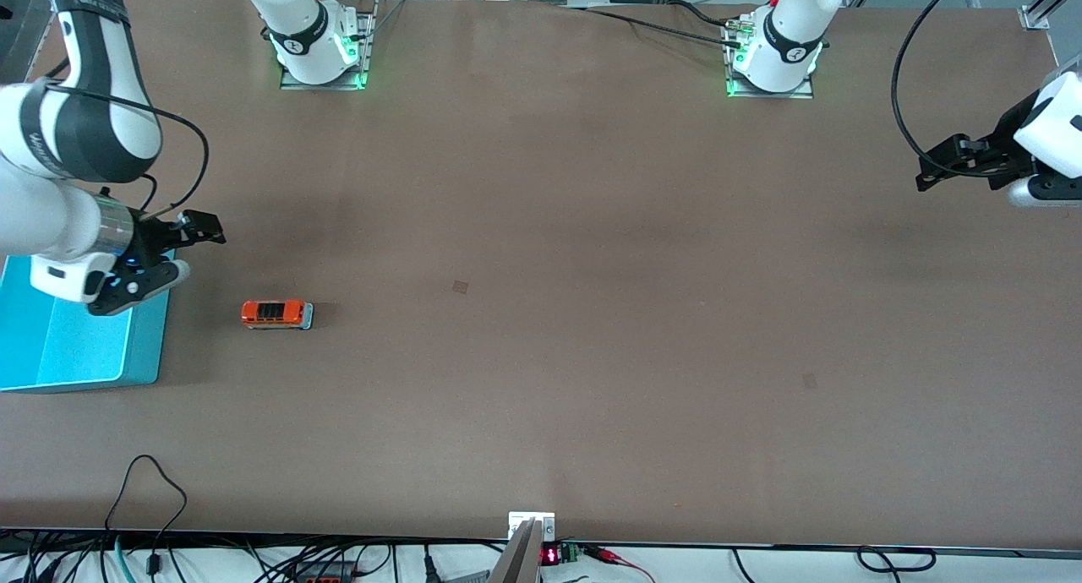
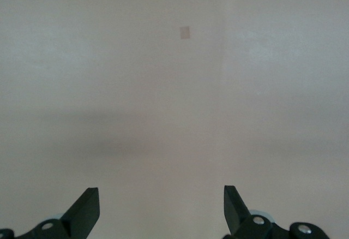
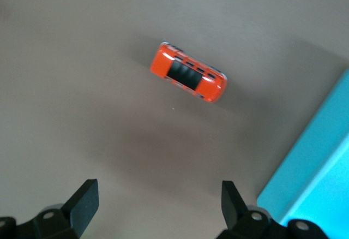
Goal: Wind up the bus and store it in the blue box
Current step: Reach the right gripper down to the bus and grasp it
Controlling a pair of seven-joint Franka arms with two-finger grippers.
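The small orange bus point(image 1: 276, 314) point(image 3: 188, 79) stands on its wheels on the brown table, dark roof panels up. It is a short way from the blue box point(image 1: 145, 346) point(image 3: 316, 179), toward the left arm's end. The box sits at the right arm's end of the table. My right gripper point(image 1: 190, 252) point(image 3: 158, 198) hangs open and empty over the table beside the box's corner, short of the bus. My left gripper point(image 1: 928, 169) point(image 2: 161, 203) waits open and empty over bare table at the left arm's end.
A small dark square mark point(image 1: 460, 286) point(image 2: 185, 32) lies mid-table, and a fainter one point(image 1: 810, 380) lies nearer the front camera. A black cable loop point(image 1: 152, 482) and a metal mount point(image 1: 531, 528) sit at the table's front edge.
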